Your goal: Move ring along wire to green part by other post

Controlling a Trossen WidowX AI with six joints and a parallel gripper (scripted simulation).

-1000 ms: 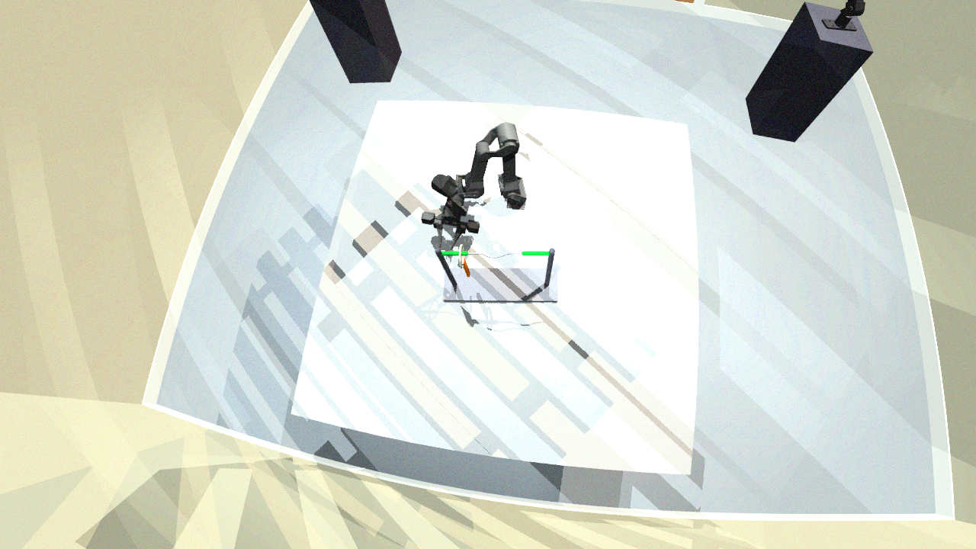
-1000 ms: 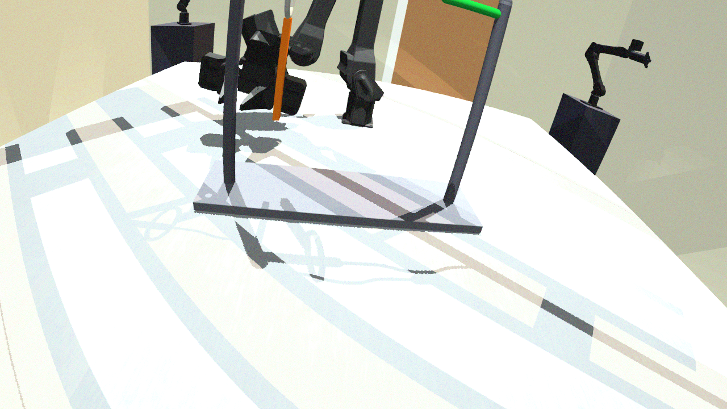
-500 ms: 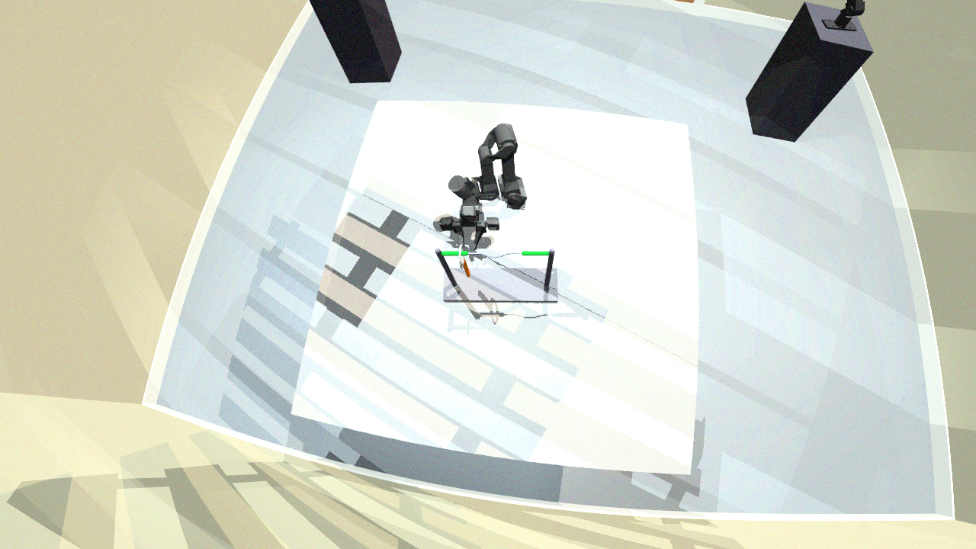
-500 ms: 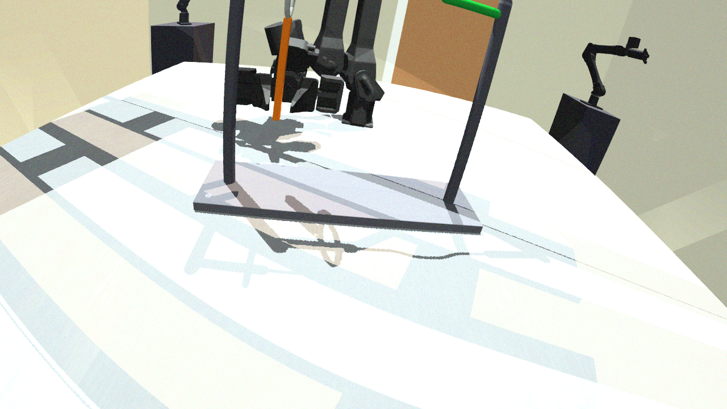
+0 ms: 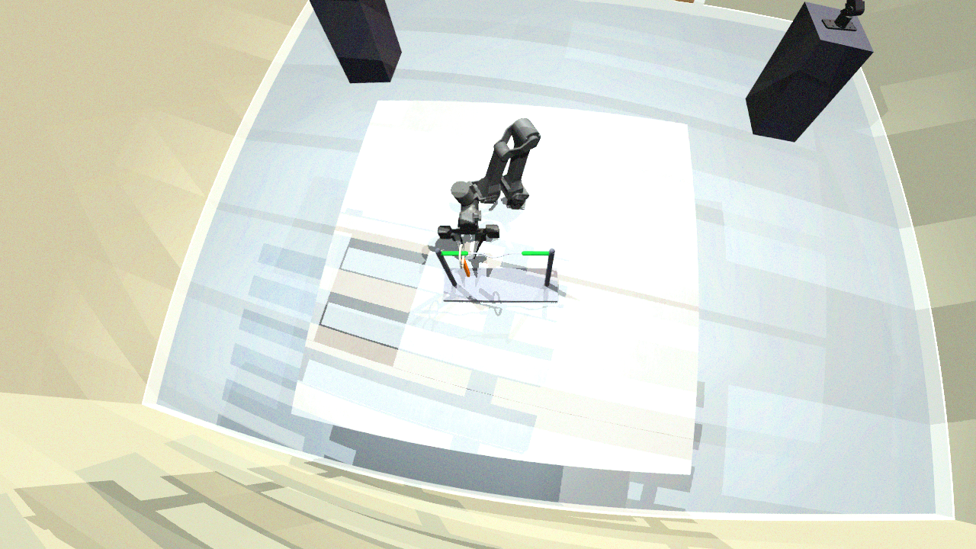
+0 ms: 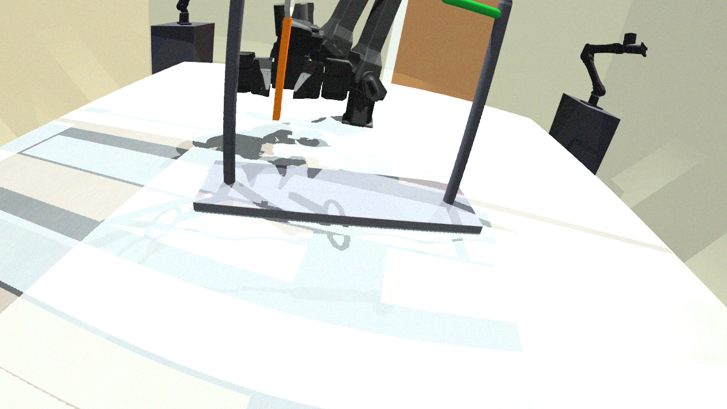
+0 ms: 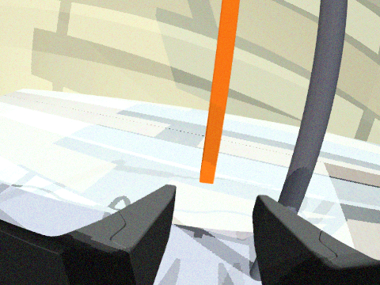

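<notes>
The ring [image 5: 461,255] [image 6: 289,8] hangs on the left green part [image 5: 448,253] of the wire in the top view. Its orange handle [image 5: 467,268] [image 6: 282,66] [image 7: 222,79] points down. The other green part [image 5: 537,253] [image 6: 472,7] is beside the right post [image 5: 549,268] [image 6: 475,101]. My gripper [image 5: 468,249] [image 6: 281,95] [image 7: 215,200] is partly open and empty, on the arm's side of the handle. In the wrist view the handle's lower end shows just above the gap between the fingertips, apart from both. The thin grey wire is faint, and the wire is outside the wrist view.
The left post [image 5: 446,268] [image 6: 230,101] [image 7: 330,59] stands close to the handle, on the right in the wrist view. Both posts rise from a pale base plate [image 5: 505,290] [image 6: 355,203]. Dark pedestals [image 5: 805,75] [image 6: 584,132] stand away from the work table.
</notes>
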